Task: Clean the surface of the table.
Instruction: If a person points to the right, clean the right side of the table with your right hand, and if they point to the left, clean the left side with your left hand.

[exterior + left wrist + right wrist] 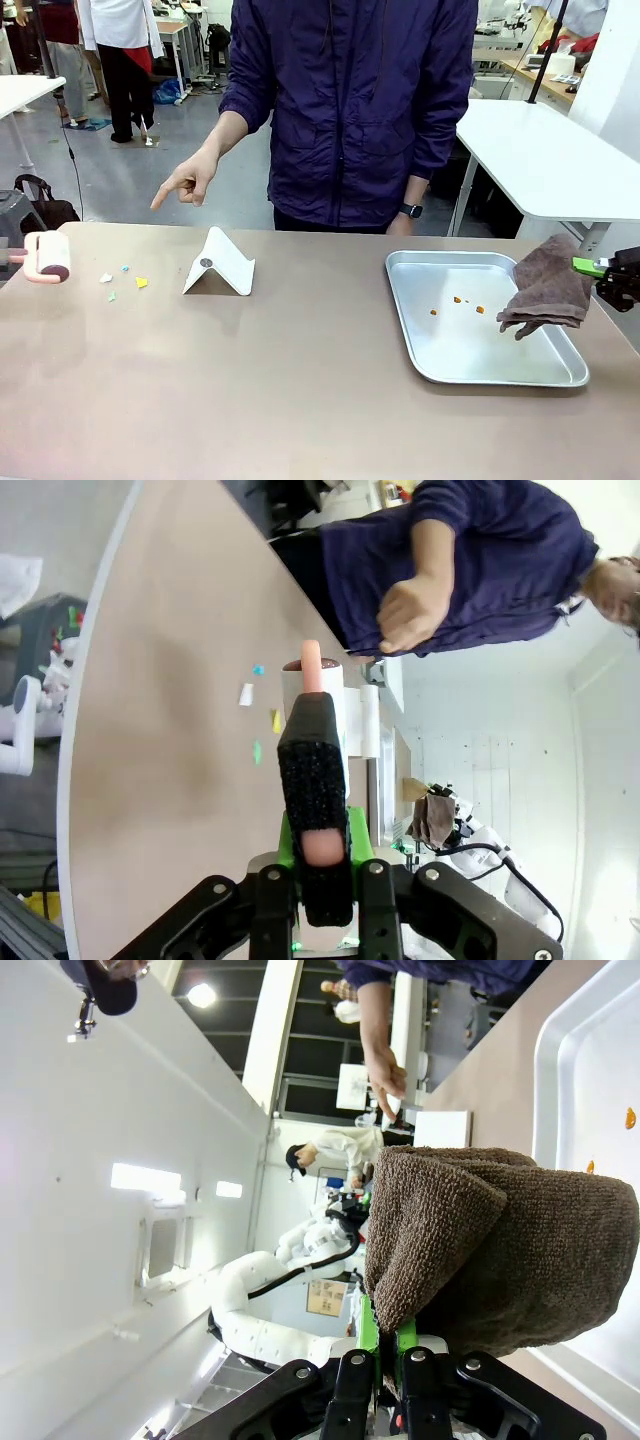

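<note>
The brownish-tan table (300,400) carries several small paper scraps (125,280) at its left end. My left gripper (318,850) is shut on the black handle of a lint roller (50,258), which hovers at the table's left edge just left of the scraps (262,720). At the right edge, my right gripper (600,268) is shut on a brown towel (548,288) that hangs over the right rim of the silver tray (480,375). In the right wrist view the towel (500,1240) droops over the green pads of that gripper (385,1335).
Orange crumbs (458,302) lie in the tray. A white folded stand (220,265) sits left of centre. A person at the far side points a hand (188,182) down toward the scraps. A white table (560,160) stands behind on the right.
</note>
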You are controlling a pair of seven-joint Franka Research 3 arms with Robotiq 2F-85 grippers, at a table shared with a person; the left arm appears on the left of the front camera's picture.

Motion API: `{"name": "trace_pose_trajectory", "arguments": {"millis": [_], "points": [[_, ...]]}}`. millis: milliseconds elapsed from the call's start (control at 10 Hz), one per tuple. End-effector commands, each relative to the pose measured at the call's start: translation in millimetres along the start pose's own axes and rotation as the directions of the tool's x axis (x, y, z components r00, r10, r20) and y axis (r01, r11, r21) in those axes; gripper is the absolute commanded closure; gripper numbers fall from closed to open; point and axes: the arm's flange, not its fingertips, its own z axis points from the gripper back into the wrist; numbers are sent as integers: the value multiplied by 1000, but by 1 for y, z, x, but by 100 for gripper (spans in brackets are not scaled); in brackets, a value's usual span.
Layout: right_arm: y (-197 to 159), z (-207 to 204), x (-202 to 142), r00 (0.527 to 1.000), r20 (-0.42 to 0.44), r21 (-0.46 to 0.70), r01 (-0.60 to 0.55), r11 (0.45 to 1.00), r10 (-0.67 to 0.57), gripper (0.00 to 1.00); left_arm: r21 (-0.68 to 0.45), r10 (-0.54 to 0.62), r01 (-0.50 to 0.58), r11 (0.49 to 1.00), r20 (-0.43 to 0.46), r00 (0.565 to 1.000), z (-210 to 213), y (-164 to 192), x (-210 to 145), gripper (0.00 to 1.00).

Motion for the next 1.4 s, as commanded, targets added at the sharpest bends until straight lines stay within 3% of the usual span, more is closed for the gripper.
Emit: {"name": "trace_pose_trajectory", "arguments": {"millis": [0, 100, 500, 1300], "points": [[7, 1, 0, 1000, 0, 1, 10, 1000, -10, 100, 24, 58, -59, 998, 20, 998, -16, 5, 7, 78], [7, 1, 0, 1000, 0, 1, 10, 1000, -10, 100, 64, 56, -58, 996, 38, 998, -22, 9, 10, 78], [7, 1, 0, 1000, 0, 1, 10, 1000, -10, 100, 134, 64, -56, 989, -61, 996, -45, 24, 10, 78], [7, 1, 0, 1000, 0, 1, 10, 1000, -10, 100, 247, 94, -57, 967, -142, 985, -110, 39, 22, 78]]}}
